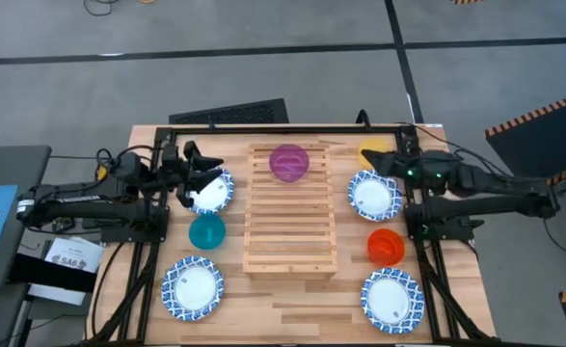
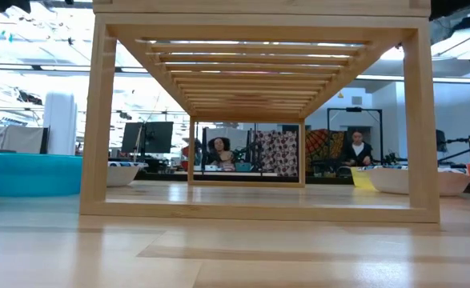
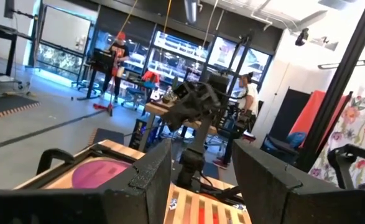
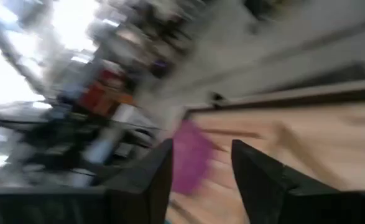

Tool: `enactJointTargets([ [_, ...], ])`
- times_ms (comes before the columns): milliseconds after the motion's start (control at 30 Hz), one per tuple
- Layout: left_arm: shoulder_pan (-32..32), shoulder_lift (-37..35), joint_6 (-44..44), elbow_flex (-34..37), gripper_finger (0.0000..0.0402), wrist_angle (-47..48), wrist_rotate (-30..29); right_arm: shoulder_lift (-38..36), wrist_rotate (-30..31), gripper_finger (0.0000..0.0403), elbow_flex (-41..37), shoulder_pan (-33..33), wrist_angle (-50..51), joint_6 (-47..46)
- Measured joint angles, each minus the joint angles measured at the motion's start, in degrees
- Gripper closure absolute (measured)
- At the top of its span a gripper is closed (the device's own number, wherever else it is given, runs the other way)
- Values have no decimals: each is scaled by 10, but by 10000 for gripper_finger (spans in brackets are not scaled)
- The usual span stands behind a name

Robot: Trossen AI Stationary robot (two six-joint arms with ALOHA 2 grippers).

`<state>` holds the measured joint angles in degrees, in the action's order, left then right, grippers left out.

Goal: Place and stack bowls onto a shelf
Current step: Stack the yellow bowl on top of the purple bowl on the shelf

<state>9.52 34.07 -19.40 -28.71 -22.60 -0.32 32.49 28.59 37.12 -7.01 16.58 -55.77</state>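
The slatted wooden shelf [image 1: 290, 207] stands mid-table with the purple bowl [image 1: 288, 162] on its far end. On its left are a blue-rimmed bowl [image 1: 212, 192], the teal bowl [image 1: 206, 231] and a second blue-rimmed bowl [image 1: 192, 286]. On its right are the yellow bowl [image 1: 371, 150], a blue-rimmed bowl [image 1: 374, 195], the red bowl [image 1: 386, 247] and another blue-rimmed bowl [image 1: 392, 300]. My left gripper [image 1: 205, 177] hovers open over the far-left blue-rimmed bowl. My right gripper [image 1: 377, 162] is open beside the yellow bowl, partly hiding it. Both wrist views show the purple bowl [image 3: 98, 174] [image 4: 188, 155].
A black frame rail [image 1: 283, 127] runs along the table's far edge, with dark arm bases at both sides. Bare tabletop [image 1: 292, 308] lies near the front edge between the two near bowls. People work at desks in the room beyond [image 2: 356, 150].
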Motion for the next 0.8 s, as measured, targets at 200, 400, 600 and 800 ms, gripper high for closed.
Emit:
enactJointTargets([
  [200,0,0,-8,0,247,10,-7,67,3,184,92,-129,301,-118],
  [400,0,0,-9,0,247,10,-16,167,-69,187,100,-289,389,-100],
  [600,0,0,-26,0,247,9,-19,282,-75,193,100,-373,381,-78],
  [800,0,0,-29,0,247,9,-19,339,-115,200,54,-402,336,-83],
])
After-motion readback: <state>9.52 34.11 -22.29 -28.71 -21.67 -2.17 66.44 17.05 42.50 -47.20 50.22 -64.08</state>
